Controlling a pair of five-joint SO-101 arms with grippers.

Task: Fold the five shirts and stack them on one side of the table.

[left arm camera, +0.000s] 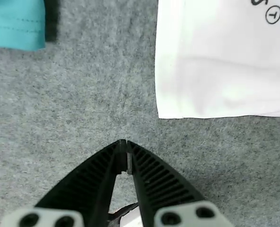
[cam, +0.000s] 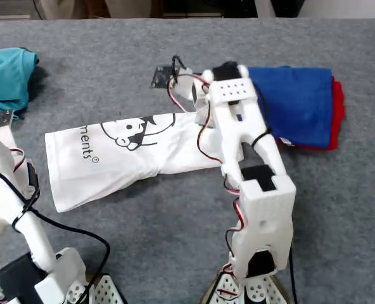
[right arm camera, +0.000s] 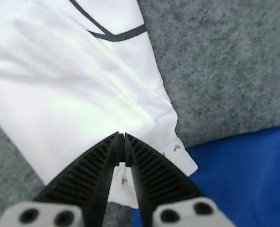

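Black ribbed jaws of my right gripper (right arm camera: pixel 121 137) are closed tip to tip directly over the narrower end of the white shirt (right arm camera: pixel 59 85). I cannot tell whether a fold of cloth is caught between them. My left gripper (left arm camera: pixel 123 144) is likewise clenched. It holds nothing and sits above the bare grey table (left arm camera: pixel 83 104), just short of the shirt's opposite corner.

The white shirt lies across the table centre as a long strip, sides already turned in, printed face up. Judgement: the cloth is thin, light and limp. It will sag and unfold if lifted by one point, and it will drag on the felt-like surface rather than slide. Recommended hold: pinch all layers at one end edge, one gripper per corner, then carry that end over the other.

Just beyond the narrower end, the blue shirt (cam: pixel 295 101) lies folded on top of the red shirt (cam: pixel 337 107) at one side of the table. At the far opposite corner lies the teal shirt (cam: pixel 7 76), bunched and not yet folded.
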